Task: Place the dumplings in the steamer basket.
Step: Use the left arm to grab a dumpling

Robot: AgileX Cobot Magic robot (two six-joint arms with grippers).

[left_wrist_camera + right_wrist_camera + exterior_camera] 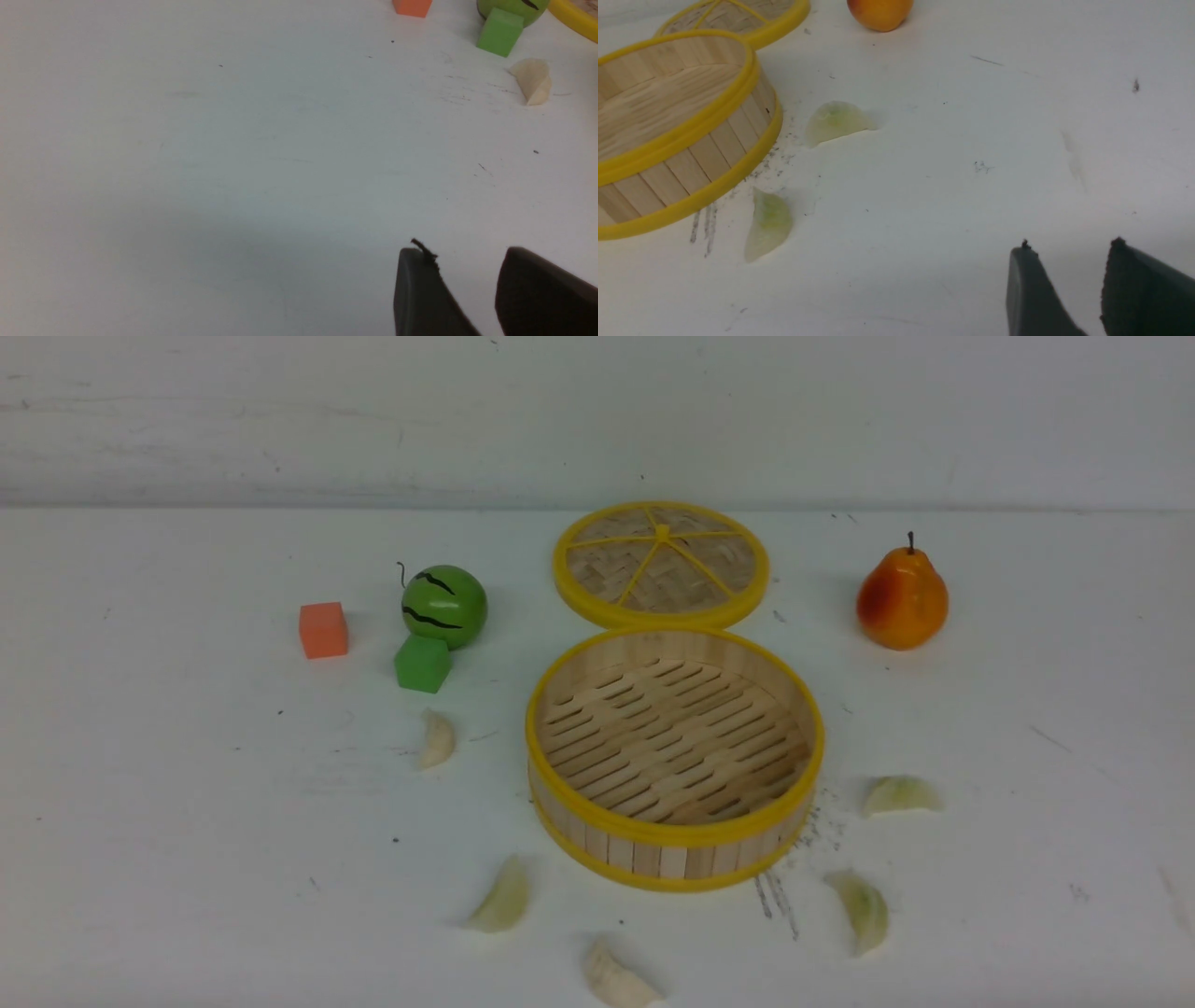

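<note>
Dumplings [505, 896] ring steamer basket [672, 855], well apart from left pincer [465, 253], right pincer [1069, 246].

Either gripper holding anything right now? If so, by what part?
Nothing held: left gripper and right gripper both stand open and empty.

in the front view the dumpling [618, 978] at 6 o'clock from the steamer basket [674, 831] is clipped by the frame's edge. the left wrist view cuts off the orange cube [412, 6], the green melon [509, 7] and a yellow rim [572, 15], basket or lid unclear. only the tips of the left gripper [465, 255] show. the right wrist view cuts off the steamer basket, lid [752, 21], pear [880, 11] and right gripper [1071, 249].
</note>
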